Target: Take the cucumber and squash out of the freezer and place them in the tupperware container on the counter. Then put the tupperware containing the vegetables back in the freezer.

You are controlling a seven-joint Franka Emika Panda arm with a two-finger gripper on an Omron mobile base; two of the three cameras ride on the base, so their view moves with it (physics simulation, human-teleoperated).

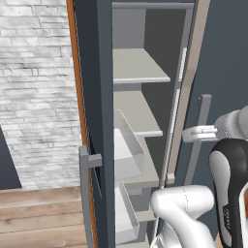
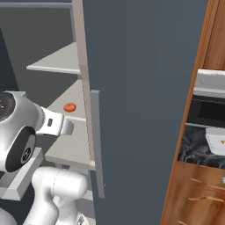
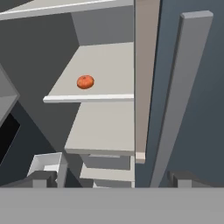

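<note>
Slate-grey freezer (image 1: 92, 72) stands with one door swung open in the left base view, showing light grey shelves (image 1: 138, 65) and clear bins (image 1: 128, 145); the arm's white wrist reaches toward the grey bar handle (image 1: 199, 140) of the shut door, and the fingers cannot be made out here.

From the right base view, the orange squash (image 2: 69, 107) lies on a middle shelf, just beyond the hand and a little above it. Far right, the tupperware container (image 2: 216, 140) sits on the counter (image 2: 195, 151), well apart from the arm.

Looking along the hand, the gripper (image 3: 111, 179) has its two dark tips spread wide with nothing between them. The squash (image 3: 85, 82) rests alone on its shelf, ahead of the fingers and left of the gap's centre, not touched.
</note>
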